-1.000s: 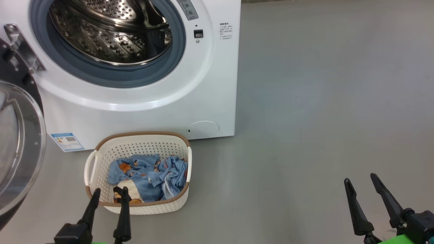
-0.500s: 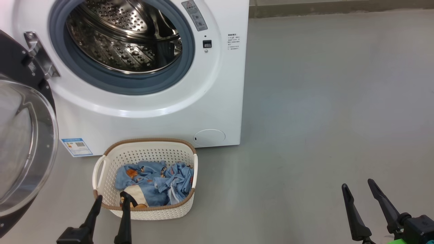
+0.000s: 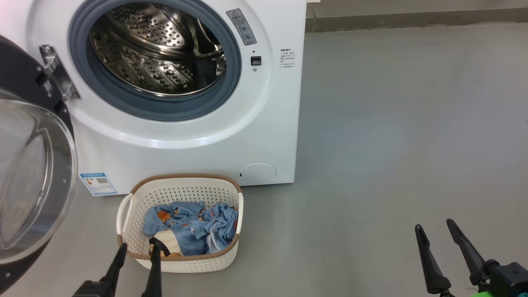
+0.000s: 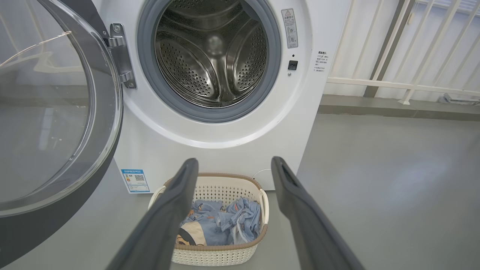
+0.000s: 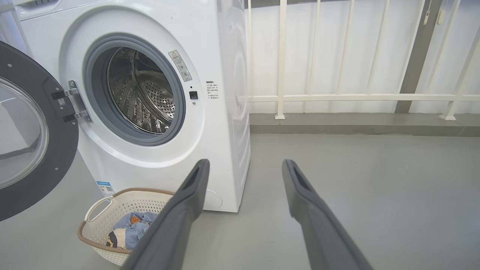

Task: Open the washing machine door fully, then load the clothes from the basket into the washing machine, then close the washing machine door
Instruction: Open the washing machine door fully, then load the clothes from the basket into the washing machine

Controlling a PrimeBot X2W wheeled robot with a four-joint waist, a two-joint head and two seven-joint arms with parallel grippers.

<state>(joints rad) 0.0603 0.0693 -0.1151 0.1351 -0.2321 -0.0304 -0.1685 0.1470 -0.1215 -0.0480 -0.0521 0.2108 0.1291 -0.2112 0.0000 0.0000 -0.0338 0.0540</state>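
The washing machine (image 3: 185, 136) is seen with its washing machine door (image 3: 16, 74) swung wide on the left. The basket (image 3: 181, 192) is set just before it, the clothes (image 3: 194, 225) bundled inside. The left gripper (image 3: 139, 244) and the right gripper (image 3: 434, 224) are held spread, with nothing grasped.

The head view looks forward and steeply down from above, with the washing machine (image 3: 185, 140) at its upper left and the basket (image 3: 185, 264) on the floor (image 3: 392, 144) near its bottom edge. The left wrist view faces the drum (image 4: 213, 56) almost head-on, from lower down. The right wrist view sits further right, taking the machine's front obliquely. All three share machine, basket and the open washing machine door (image 3: 37, 173).
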